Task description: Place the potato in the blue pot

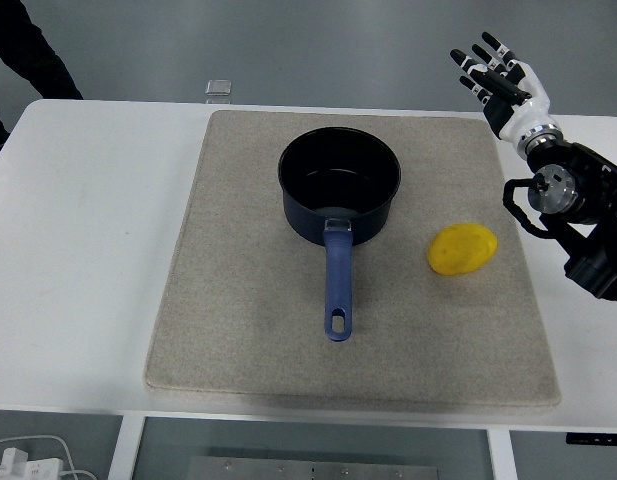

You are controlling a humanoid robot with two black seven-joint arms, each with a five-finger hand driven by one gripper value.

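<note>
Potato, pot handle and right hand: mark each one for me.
potato (463, 250), head view, middle of its yellow top.
pot handle (337, 282), head view, midway along the blue grip.
right hand (498, 78), head view, palm below the spread fingers.

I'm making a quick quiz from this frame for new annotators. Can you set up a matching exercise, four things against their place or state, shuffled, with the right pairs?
Things:
1. potato
2. blue pot
3. right hand
4. beige mat

Places or states:
A. fingers spread, holding nothing, past the table's far right corner
B. lies flat on the white table, under the pot and potato
C. empty, handle pointing to the near edge
D. on the mat, right of the pot's handle, untouched

Pairs: 1-D, 2-C, 3-A, 4-B
</note>
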